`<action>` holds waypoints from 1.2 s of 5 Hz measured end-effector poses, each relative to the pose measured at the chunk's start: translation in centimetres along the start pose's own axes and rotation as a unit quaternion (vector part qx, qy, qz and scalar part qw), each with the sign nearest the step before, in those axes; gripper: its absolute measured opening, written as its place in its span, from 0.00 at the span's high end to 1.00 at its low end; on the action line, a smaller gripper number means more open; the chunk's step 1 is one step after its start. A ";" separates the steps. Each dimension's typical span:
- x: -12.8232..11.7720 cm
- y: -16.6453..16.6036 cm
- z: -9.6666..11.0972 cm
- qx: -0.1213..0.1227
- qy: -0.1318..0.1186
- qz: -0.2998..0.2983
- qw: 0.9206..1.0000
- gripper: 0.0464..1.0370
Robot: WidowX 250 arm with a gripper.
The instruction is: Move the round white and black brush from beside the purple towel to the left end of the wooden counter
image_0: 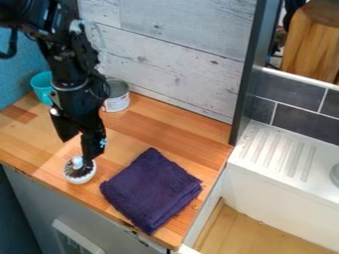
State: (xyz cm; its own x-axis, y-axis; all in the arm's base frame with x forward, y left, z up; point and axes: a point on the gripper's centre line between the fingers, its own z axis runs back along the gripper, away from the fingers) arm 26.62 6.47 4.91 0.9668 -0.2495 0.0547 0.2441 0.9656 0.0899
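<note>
Camera view: going left to right and taking clock directions from the small white brush (81, 180), you have a teal cup (39, 83) at 11 o'clock, near the back of the wooden table (162, 126). The brush sits by the front edge, round, with a pale knob (78, 161) on top. Your tool (77, 151) hangs at 12 o'clock, fingers apart and gripping nothing; the lower fingertip is just beside the knob, though you can't tell whether they touch. A can (118, 103) stands towards 1 o'clock, a folded purple cloth (151, 191) lies towards 4, and the white ridged drainboard (281, 155) is out at 3. I'd judge this an alignment step at the brush; the next move calls for small corrections that don't knock the knob or tip the brush.
</note>
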 end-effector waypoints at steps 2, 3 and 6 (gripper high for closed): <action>-0.8 -0.2 -1.8 -0.009 0.040 -0.006 0.999 0.04; -1.1 -0.2 -2.2 -0.011 0.049 0.001 0.999 0.09; -1.3 0.4 -2.3 -0.002 0.050 0.020 0.999 0.73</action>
State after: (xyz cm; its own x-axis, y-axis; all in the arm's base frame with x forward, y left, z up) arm 25.69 7.35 2.63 0.9783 -0.2031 -0.0412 0.2060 0.9748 0.0852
